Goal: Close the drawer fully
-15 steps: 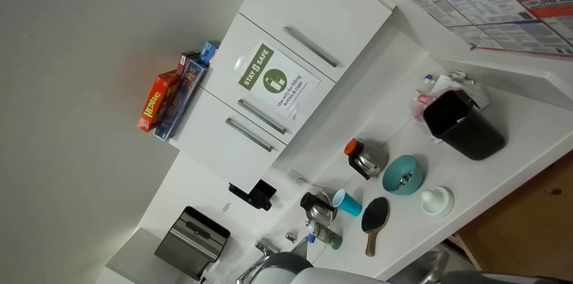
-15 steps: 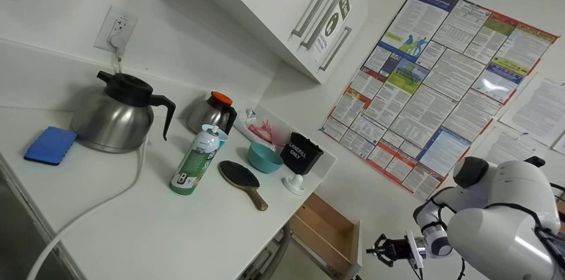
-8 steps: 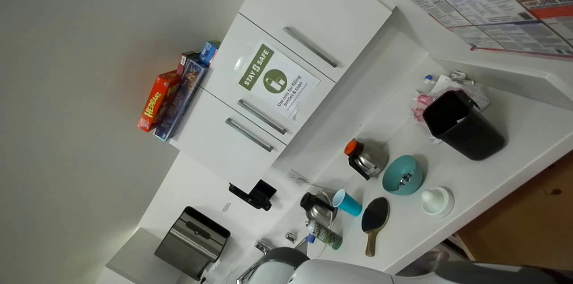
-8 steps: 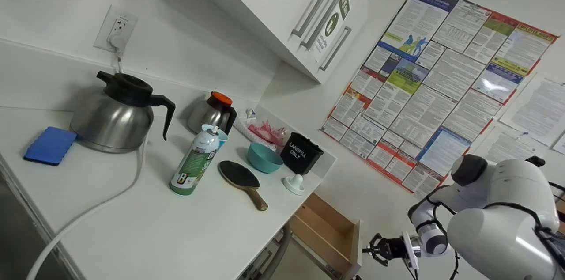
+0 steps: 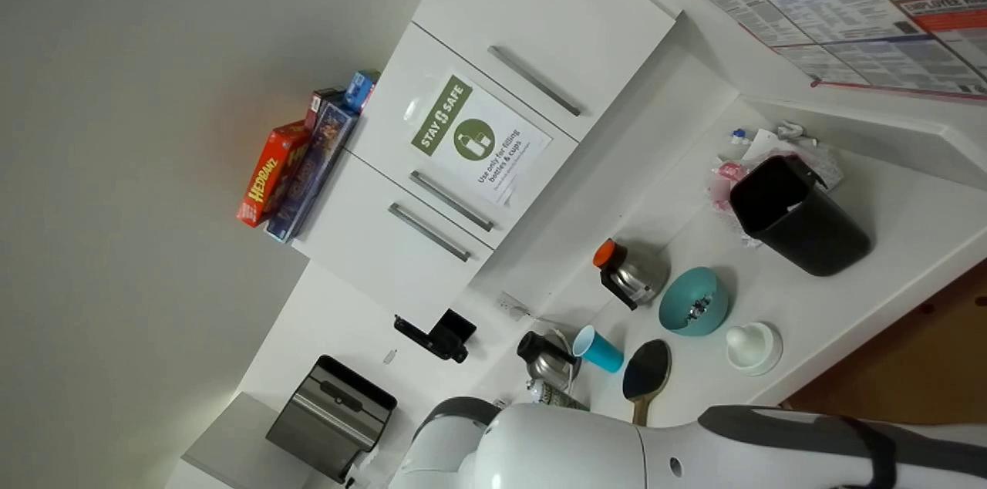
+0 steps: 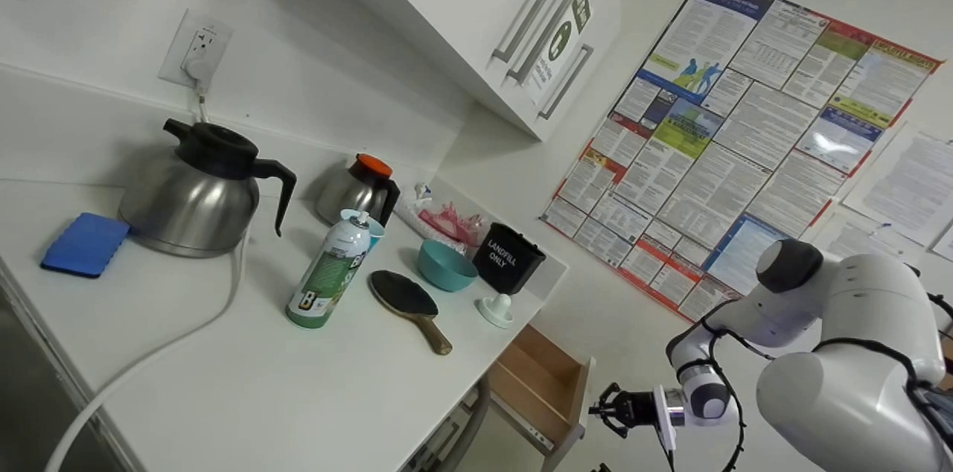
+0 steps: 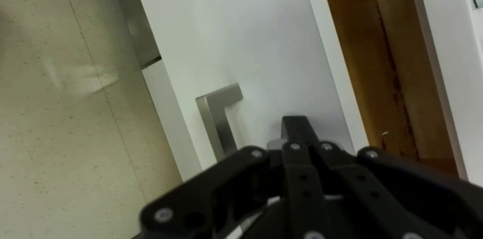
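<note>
The drawer (image 6: 584, 394) is partly open under the counter's far end, with a white front and wooden inside. Its wooden inside also shows at the lower right of an exterior view (image 5: 902, 365). In the wrist view the drawer front (image 7: 260, 43) fills the middle, and its grey metal handle (image 7: 216, 118) is left of my gripper. My gripper (image 7: 297, 122) is shut with nothing between the fingers. Its tips appear to touch the drawer front, between handle and top edge. It also shows in an exterior view (image 6: 597, 410) at the drawer front.
The white counter (image 6: 298, 397) is above the drawer. On it stand a black bin (image 6: 508, 259), a teal bowl (image 6: 445, 266), a paddle (image 6: 406, 297), a spray can (image 6: 327, 275) and a steel pot (image 6: 195, 193). Another white front (image 7: 171, 118) lies below the drawer.
The arm and gripper have moved toward the counter. The drawer has slid partway in, its front shifting left in an exterior view. The arm now covers more of the counter.
</note>
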Tool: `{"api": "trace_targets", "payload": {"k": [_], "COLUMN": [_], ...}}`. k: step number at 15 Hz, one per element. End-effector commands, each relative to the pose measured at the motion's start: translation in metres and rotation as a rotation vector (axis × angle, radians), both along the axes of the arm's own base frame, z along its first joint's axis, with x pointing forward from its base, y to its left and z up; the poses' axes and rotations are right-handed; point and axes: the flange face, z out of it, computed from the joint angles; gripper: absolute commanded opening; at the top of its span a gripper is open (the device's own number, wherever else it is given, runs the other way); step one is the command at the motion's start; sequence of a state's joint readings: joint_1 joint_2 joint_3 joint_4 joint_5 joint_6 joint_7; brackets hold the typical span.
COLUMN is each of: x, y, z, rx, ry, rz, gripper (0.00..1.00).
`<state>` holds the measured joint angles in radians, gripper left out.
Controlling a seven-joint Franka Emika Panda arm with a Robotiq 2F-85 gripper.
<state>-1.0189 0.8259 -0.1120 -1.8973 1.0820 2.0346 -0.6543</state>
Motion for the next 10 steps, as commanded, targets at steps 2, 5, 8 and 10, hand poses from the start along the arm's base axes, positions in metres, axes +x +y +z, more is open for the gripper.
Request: {"api": "trace_targets", "payload": {"k": [2, 5, 8, 10], "x": [0.03, 0.061, 0.099, 0.123], "y": [0.046, 0.067, 0.086, 0.1], "z": [0.016, 0.02, 0.021, 0.021], "rx": [-0.055, -0.057, -0.041, -0.036], "ry": [-0.069, -0.089, -0.094, -0.092], "rz": [-0.032, -0.035, -0.019, -0.005], "gripper": [0.0, 0.0, 0.0, 0.0]}}
